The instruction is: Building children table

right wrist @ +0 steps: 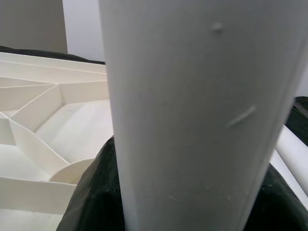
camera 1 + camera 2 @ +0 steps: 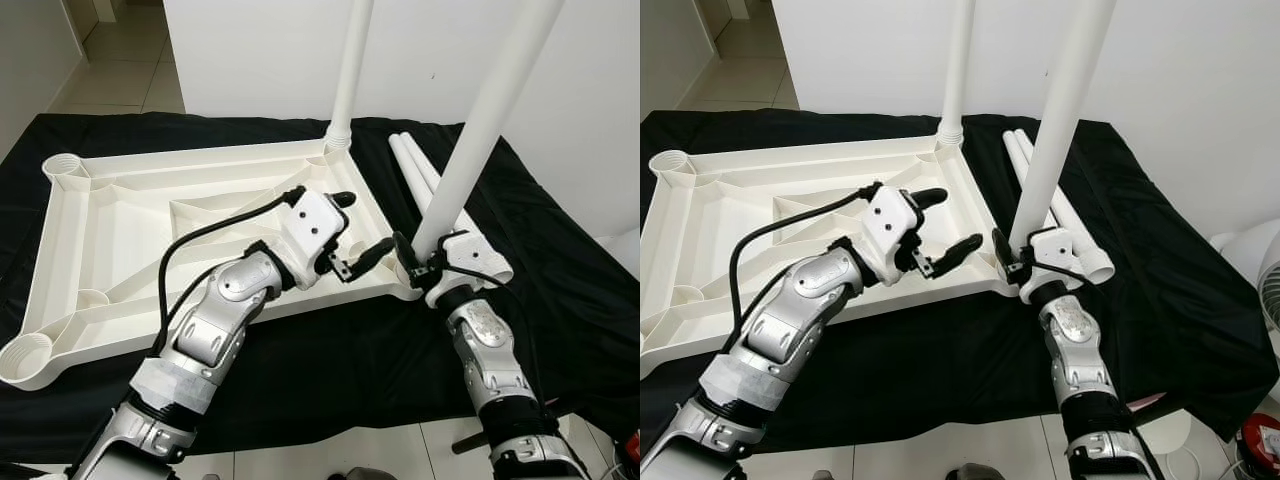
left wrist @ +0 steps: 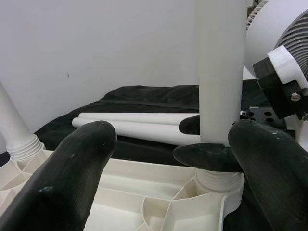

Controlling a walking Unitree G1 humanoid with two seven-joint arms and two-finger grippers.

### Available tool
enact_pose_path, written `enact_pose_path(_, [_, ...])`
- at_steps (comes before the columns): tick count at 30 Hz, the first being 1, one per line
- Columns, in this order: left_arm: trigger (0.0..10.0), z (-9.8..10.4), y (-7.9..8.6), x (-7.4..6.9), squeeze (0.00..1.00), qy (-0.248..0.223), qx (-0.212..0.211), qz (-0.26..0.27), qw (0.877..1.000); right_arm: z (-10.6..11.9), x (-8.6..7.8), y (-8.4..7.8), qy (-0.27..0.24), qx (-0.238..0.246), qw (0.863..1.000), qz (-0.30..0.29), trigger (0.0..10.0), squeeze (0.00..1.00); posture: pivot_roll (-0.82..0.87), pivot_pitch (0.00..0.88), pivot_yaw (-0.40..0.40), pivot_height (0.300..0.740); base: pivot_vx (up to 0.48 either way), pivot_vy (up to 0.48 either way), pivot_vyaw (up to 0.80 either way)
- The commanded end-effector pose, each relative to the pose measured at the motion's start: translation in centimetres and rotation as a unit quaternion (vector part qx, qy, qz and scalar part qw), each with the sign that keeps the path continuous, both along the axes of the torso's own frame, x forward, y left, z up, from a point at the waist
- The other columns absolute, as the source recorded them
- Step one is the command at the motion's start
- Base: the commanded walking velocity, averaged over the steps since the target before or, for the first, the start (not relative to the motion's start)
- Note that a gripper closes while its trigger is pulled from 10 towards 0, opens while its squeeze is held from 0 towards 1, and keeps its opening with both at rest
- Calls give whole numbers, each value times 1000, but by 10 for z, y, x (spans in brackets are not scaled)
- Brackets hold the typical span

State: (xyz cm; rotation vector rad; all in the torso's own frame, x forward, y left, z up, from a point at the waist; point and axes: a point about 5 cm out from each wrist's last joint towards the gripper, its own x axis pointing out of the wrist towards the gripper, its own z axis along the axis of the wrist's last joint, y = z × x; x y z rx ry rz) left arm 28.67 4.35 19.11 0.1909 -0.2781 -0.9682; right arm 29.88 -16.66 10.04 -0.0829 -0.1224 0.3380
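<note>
The white tabletop [image 2: 130, 240] is lying upside down on the black cloth [image 2: 330, 350], with 1 leg [image 2: 350, 70] standing in its far right corner socket and a 2nd leg [image 2: 485, 120] standing in the near right one. The right gripper [image 2: 415, 262] is clenching that 2nd leg near its base, while the left gripper [image 2: 358, 230] is hovering with fingers spread just beside it over the tabletop's edge. 2 spare legs [image 2: 420, 175] are lying on the cloth behind.

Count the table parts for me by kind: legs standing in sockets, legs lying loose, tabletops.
Legs standing in sockets: 2, far corner and near corner, which the right gripper holds
Legs lying loose on the cloth: 2
Tabletops, upside down: 1
Total: 5
</note>
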Motion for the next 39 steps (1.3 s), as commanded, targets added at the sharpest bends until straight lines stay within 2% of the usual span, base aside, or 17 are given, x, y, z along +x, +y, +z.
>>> enact_pose_path(1, [10000,0,1,-1,0,0,9,-12,1000,-65,-32,4,165,-7,986,18,10000,0,50,33,-2,740,0,0,0])
enact_pose_path(3, [10000,0,1,-1,0,0,9,-12,1000,-65,-32,4,165,-7,986,18,10000,0,50,33,-2,740,0,0,0])
enact_pose_path(6, [10000,0,1,-1,0,1,9,-13,1000,-48,-27,6,137,-11,990,33,10000,0,50,33,-2,740,0,0,0])
enact_pose_path(7, [10000,0,0,0,0,1,9,-14,1000,-26,-21,10,105,-17,993,56,10000,0,42,28,0,740,0,0,0])
enact_pose_path(9, [10000,0,0,0,0,1,9,-14,1000,-26,-21,10,105,-17,993,56,10000,0,42,28,0,740,0,0,0])
enact_pose_path(10, [10000,1,0,1,0,3,9,-15,1000,0,-17,14,73,-23,994,83,10000,0,40,24,-1,740,0,0,0])
enact_pose_path(12, [10000,1,0,1,0,3,9,-15,1000,0,-17,14,73,-23,994,83,10000,0,40,24,-1,740,0,0,0])
enact_pose_path(13, [10000,1,0,2,0,8,4,-17,1000,25,-15,17,46,-34,992,111,10000,0,40,19,-5,740,0,0,0])
enact_pose_path(16, [10000,1,0,2,0,8,4,-17,1000,25,-15,17,46,-34,992,111,10000,0,40,19,-5,740,0,0,0])
enact_pose_path(17, [10000,2,0,3,933,23,-8,-21,999,46,-13,17,25,-46,990,133,10000,0,42,12,-8,740,0,0,0])
enact_pose_path(19, [10000,4,1,5,1000,31,-18,-24,999,64,-9,15,8,-55,988,145,10000,0,47,0,-18,740,0,0,0])
enact_pose_path(23, [10000,6,1,6,1000,31,-23,-22,999,75,-7,14,-2,-61,986,152,10000,0,48,0,-20,740,0,0,0])
enact_pose_path(24, [10000,13,0,5,0,33,-33,-37,998,85,-2,11,-13,-67,985,158,10000,0,53,0,-28,740,0,0,0])
enact_pose_path(29, [10000,15,-1,5,0,35,-35,-47,998,86,-1,10,-15,-69,985,160,10000,0,55,0,-31,740,0,0,0])
enact_pose_path(33, [10000,40,-2,1,0,56,-100,-125,986,92,5,7,-19,-83,981,177,10000,0,64,0,-39,740,0,0,0])
enact_pose_path(37, [10000,46,-2,0,0,59,-111,-143,982,95,5,7,-11,-88,979,182,10000,0,64,0,-39,740,0,0,0])
enact_pose_path(39, [10000,60,0,-6,0,63,-138,-203,967,92,1,8,13,-105,973,205,10000,0,59,0,-38,740,0,0,0])
